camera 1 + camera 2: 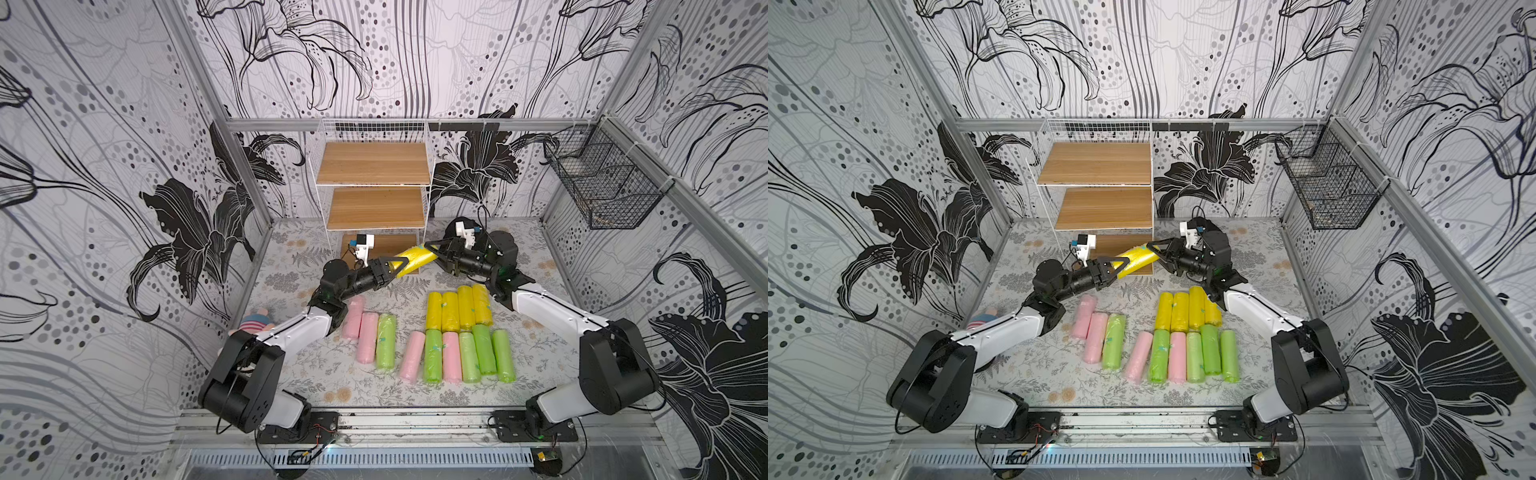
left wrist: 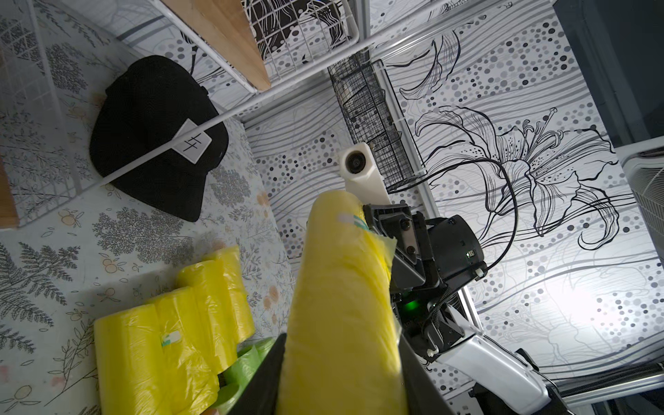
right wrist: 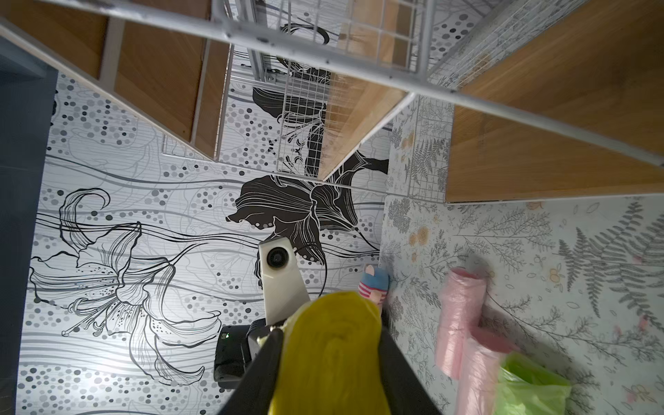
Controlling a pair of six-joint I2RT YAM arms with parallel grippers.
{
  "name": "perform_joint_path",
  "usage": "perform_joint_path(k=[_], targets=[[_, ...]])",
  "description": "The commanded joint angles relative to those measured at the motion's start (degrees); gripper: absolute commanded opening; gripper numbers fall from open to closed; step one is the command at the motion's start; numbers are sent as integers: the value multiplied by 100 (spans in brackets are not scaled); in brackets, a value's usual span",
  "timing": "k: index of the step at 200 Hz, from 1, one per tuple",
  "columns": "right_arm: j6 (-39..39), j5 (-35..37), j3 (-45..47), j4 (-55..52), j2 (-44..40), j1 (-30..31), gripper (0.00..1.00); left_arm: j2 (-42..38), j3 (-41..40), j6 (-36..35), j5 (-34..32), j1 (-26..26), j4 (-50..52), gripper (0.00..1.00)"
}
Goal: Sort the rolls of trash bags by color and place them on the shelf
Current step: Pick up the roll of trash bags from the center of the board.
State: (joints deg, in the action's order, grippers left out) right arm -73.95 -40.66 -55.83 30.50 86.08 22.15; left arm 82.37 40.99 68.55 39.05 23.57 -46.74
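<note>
A yellow roll (image 1: 415,259) of thin, glossy, wrinkled plastic hangs clear of the surface (image 1: 291,365). It slants just in front of the lowest board of the shelf (image 1: 374,164). A small teal-and-white sticker (image 2: 354,220) sits near one end of it, beside a loose flap of film. The left claw (image 1: 400,266) pinches the lower, nearer end and the right claw (image 1: 432,249) pinches the higher, farther end. In each wrist view dark fingers press against both sides of the roll.

Below it, four yellow rolls (image 1: 459,309) lie side by side on the surface, touching. Just in front of them runs a row of pink, green, pink, then three green. Further towards the left arm lies a separate trio of two pink rolls (image 1: 368,338) and one green. All the green rolls (image 1: 469,359) and pink ones have the same crinkled sheen, and some carry teal stickers.

A black cap (image 2: 154,136) lies on the surface beside the shelf. A striped plush toy (image 1: 253,324) lies by the wall under the left arm. A black wire basket (image 1: 602,187) hangs on the wall beyond the right arm.
</note>
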Motion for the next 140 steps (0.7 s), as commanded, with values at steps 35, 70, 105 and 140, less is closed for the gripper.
perform_joint_path(k=[35,70,105,140], targets=[[425,39,-277,-177,-38,44,69,-421,-90,-77,-193,-21,-380,0],[1033,271,-297,-865,-503,-166,90,-1227,-143,-861,-628,-176,795,0],[2154,702,-534,-2129,-1224,-460,92,-2541,441,-2600,-1684,-178,3465,0],[3345,1230,-975,-3285,-1684,-449,93,-3239,1503,-3642,-2798,-169,4890,0]])
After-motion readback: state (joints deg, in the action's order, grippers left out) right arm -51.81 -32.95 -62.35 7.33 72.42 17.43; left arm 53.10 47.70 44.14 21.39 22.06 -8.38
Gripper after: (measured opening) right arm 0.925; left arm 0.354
